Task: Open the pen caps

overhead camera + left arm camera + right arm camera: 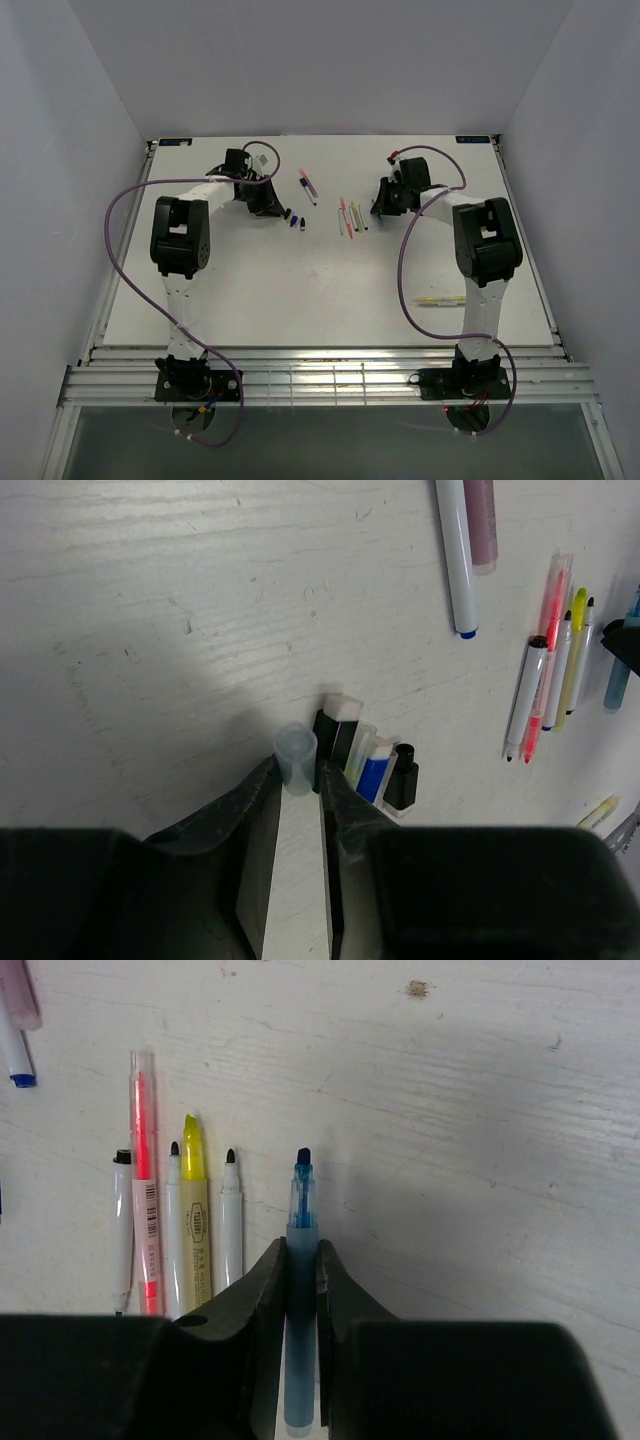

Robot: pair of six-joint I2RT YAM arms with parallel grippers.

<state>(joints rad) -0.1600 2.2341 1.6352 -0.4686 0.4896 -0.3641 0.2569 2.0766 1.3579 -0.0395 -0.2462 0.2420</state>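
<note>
My left gripper is opening around a pale translucent blue pen cap, low over the table beside a short row of loose pen caps in black, clear and blue. My right gripper is shut on the barrel of an uncapped blue pen, whose tip points away from me and rests just right of a row of uncapped pens. In the top view the left gripper is by the caps and the right gripper is by the pen row.
Two more pens, one white with a blue tip and one pink, lie at the back centre. A yellowish pen lies near the right arm's base. Purple cables loop beside both arms.
</note>
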